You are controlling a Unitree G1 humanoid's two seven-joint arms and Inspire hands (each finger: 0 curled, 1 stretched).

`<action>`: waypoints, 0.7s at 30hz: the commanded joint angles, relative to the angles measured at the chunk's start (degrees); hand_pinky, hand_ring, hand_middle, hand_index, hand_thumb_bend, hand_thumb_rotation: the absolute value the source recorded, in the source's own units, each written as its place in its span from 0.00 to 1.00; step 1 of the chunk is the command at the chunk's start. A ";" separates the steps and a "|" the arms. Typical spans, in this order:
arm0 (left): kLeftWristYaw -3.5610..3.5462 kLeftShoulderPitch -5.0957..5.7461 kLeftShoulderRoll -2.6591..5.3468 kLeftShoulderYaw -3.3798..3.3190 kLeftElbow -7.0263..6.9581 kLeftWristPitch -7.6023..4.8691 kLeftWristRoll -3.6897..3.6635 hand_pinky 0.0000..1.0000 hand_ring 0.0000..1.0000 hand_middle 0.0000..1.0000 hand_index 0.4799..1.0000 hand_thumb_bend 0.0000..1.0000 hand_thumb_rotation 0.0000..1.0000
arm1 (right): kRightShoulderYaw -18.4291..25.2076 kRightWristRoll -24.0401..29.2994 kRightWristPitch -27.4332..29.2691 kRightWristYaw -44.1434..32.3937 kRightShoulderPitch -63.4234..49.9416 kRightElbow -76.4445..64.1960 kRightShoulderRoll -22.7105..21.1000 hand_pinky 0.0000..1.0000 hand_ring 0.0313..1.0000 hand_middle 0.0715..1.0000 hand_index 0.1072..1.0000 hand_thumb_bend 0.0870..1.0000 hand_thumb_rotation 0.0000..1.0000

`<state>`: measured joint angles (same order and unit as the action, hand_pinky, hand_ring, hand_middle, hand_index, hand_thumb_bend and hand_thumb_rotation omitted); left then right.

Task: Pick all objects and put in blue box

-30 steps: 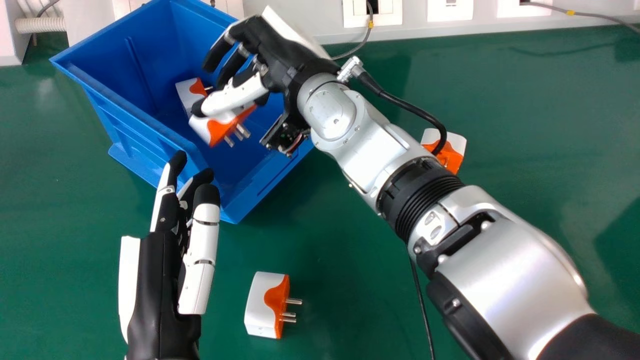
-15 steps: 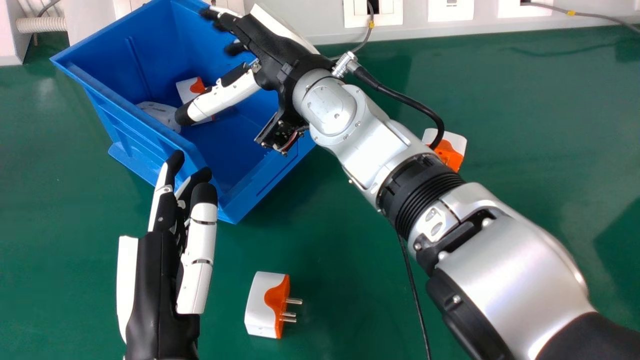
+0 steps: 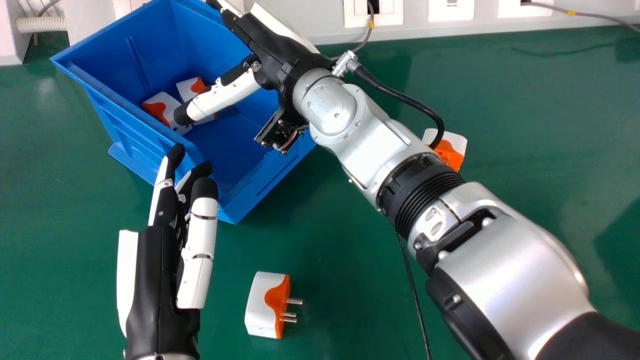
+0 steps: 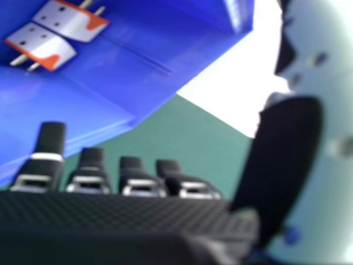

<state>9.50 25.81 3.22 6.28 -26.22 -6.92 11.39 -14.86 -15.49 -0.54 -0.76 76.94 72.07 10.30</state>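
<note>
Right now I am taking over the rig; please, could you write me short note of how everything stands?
Left hand: open, empty, at the box's near side.
Right hand: open, empty, over the blue box.
Done: at least two plug adapters in the box.
Left: one adapter right of the left hand, another adapter partly hidden by the right arm's cable; both on the table.

The blue box (image 3: 125,125) stands near the back edge of the counter (image 3: 525,110), with white-and-orange plug adapters (image 3: 159,107) lying inside toward its left wall, partly behind the thumb of the right hand (image 3: 275,55), which is open over the box. The left hand (image 3: 157,280), fingers extended, is at the box's near side. One adapter (image 3: 262,305) lies nearer than the box, and another adapter (image 3: 452,145), farther right, shows partly behind the right arm's cable (image 3: 400,102).
</note>
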 commanded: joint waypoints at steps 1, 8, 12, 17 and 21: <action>0.32 -0.53 0.36 0.03 -0.41 -0.54 0.42 0.83 0.90 0.88 0.90 0.46 0.94 | 0.36 0.10 0.87 0.77 4.12 -0.57 6.20 0.81 0.96 1.00 0.97 0.83 0.18; 0.29 -1.47 0.11 -0.38 0.44 -0.47 0.32 0.83 0.90 0.88 0.90 0.45 0.94 | -0.11 -0.43 1.20 0.20 3.77 -0.90 5.02 0.79 0.95 1.00 0.96 0.82 0.17; 0.06 -1.84 -0.10 -1.01 0.65 -0.35 0.07 0.83 0.90 0.88 0.90 0.46 0.94 | -0.56 -1.07 1.35 -0.23 3.18 -1.51 3.93 0.77 0.94 1.00 0.95 0.77 0.15; -0.45 -2.06 -0.54 -2.30 1.04 -0.60 -0.65 0.83 0.90 0.88 0.90 0.46 0.94 | -1.57 -2.26 2.02 0.61 2.30 -2.81 3.14 0.76 0.94 1.00 0.94 0.74 0.14; -1.10 -2.44 -1.16 -3.84 2.00 -1.35 -1.59 0.83 0.90 0.88 0.90 0.46 0.94 | -1.85 -2.55 3.18 1.31 1.42 -3.83 2.36 0.77 0.94 1.00 0.94 0.73 0.13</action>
<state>8.66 23.56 2.50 2.94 -24.10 -6.93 10.19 -16.59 -17.93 0.89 -0.49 76.88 70.24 10.13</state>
